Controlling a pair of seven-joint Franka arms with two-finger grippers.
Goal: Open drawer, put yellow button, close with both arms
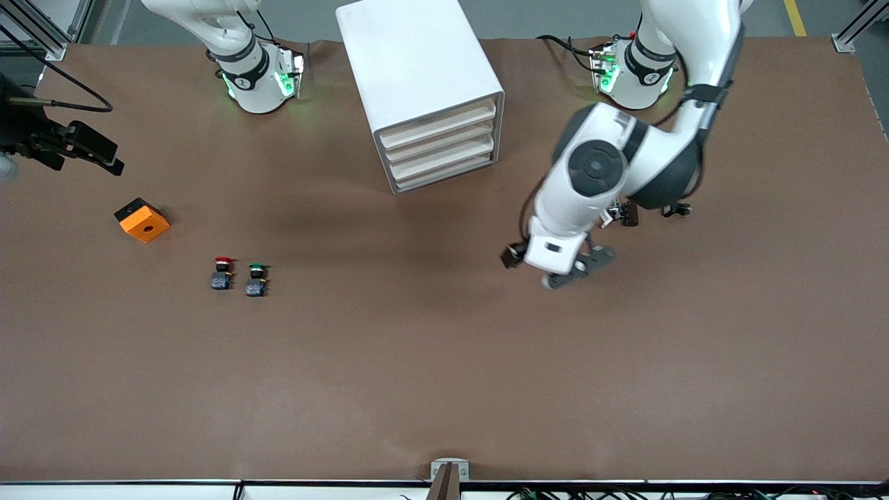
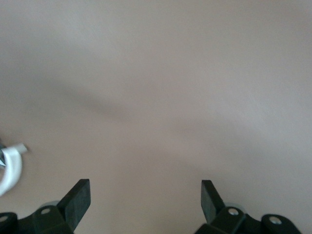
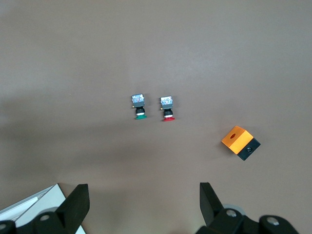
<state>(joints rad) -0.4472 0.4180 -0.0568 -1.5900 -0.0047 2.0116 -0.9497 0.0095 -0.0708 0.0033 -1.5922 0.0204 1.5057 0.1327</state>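
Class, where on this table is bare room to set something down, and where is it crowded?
Free: the wide strip nearer the front camera than the red button and green button, and between them and the left gripper. Crowded: around the orange block and the cabinet.

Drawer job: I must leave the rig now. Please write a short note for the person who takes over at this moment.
Left pincer: open, empty, over bare table toward the left arm's end.
Right pincer: open, empty, high over the right arm's end.
Drawer: top one of the cabinet, shut, like the three below it.
Yellow button: not found in any view.
Red button and green button stand side by side, near an orange block.
Done: nothing.
Left: open drawer, find the yellow button and put it in, close with both arms.
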